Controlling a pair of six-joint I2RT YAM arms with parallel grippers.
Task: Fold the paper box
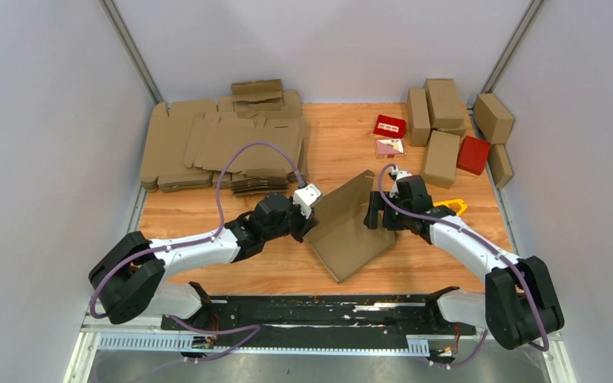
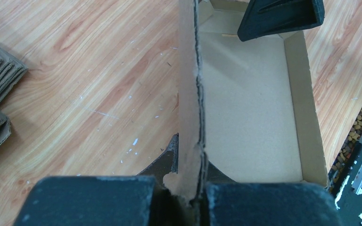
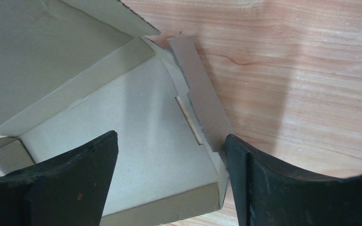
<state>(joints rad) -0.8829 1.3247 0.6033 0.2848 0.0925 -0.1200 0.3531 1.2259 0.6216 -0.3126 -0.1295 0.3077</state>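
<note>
The paper box [image 1: 350, 233] lies in the middle of the table as a shallow brown tray with its lid panel [image 1: 350, 194] tilted up at the back. My left gripper [image 1: 310, 223] is shut on the raised lid panel [image 2: 190, 94], which stands on edge between the fingers [image 2: 89, 200]. My right gripper [image 1: 377, 214] is open over the tray's right side. One of its fingers [image 3: 66, 183] hangs above the tray floor [image 3: 136, 136]. The other finger [image 3: 273, 188] is outside, touching the side flap [image 3: 202, 103], which leans outward.
Flat brown blanks [image 1: 223, 144] are stacked at the back left. Finished brown boxes [image 1: 443, 120] and red boxes [image 1: 473, 154] sit at the back right, with a small pink card [image 1: 389, 147] nearby. A yellow object [image 1: 452, 206] lies beside the right arm.
</note>
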